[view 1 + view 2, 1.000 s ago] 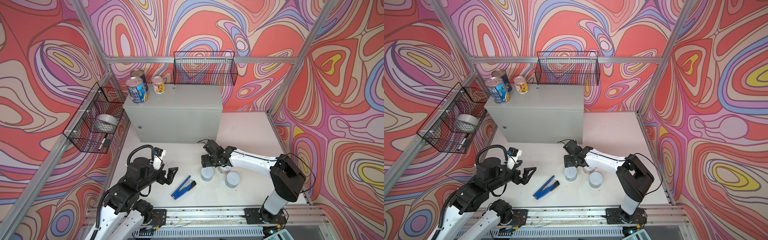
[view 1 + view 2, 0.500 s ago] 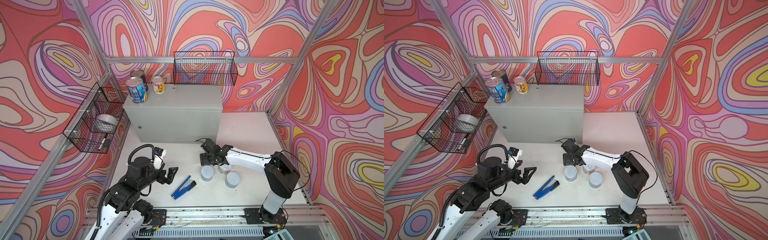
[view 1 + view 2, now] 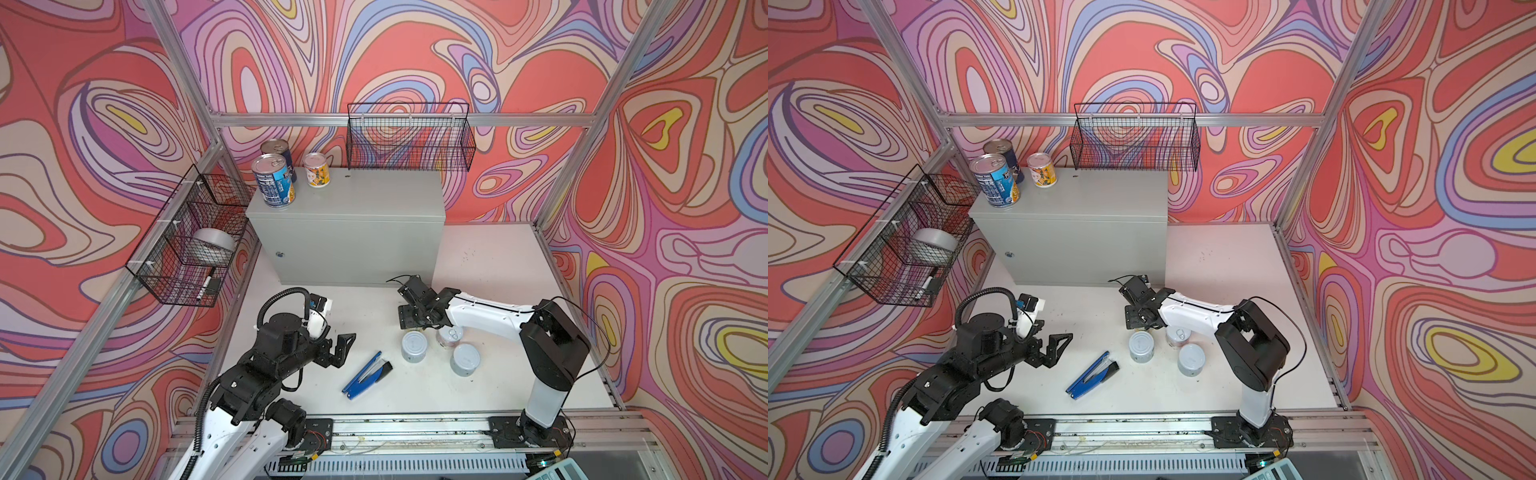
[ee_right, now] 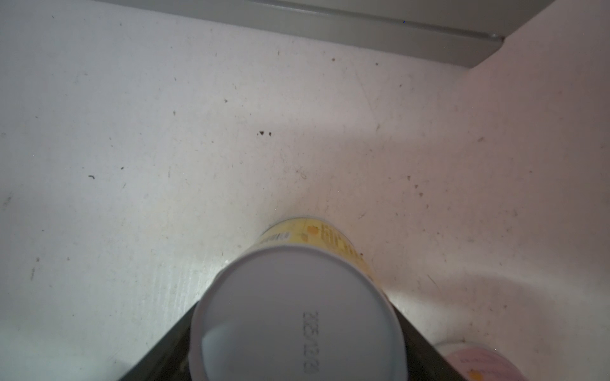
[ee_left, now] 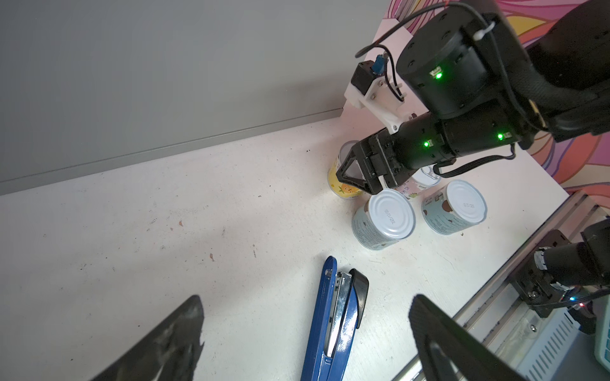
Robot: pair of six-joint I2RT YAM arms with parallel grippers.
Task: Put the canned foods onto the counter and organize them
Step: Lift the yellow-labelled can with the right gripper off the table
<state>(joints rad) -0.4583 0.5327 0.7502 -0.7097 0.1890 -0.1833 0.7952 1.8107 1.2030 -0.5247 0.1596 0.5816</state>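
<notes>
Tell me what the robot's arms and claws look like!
Both arms mix white shells with chunky black joints. The left arm is mostly black up top, with a ribbed black cable looping over it. The right arm has a long white link and tiny green lights. The left gripper and right gripper are black, with triangular fingers.

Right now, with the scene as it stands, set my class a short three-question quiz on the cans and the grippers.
1. How many cans stand on the counter?
2. True or false: the left gripper is open.
3. The right gripper has its fingers either side of: A a blue-labelled can; B a yellow-labelled can; C the tape roll.
Key: 1 four; 2 true; 3 B.
</notes>
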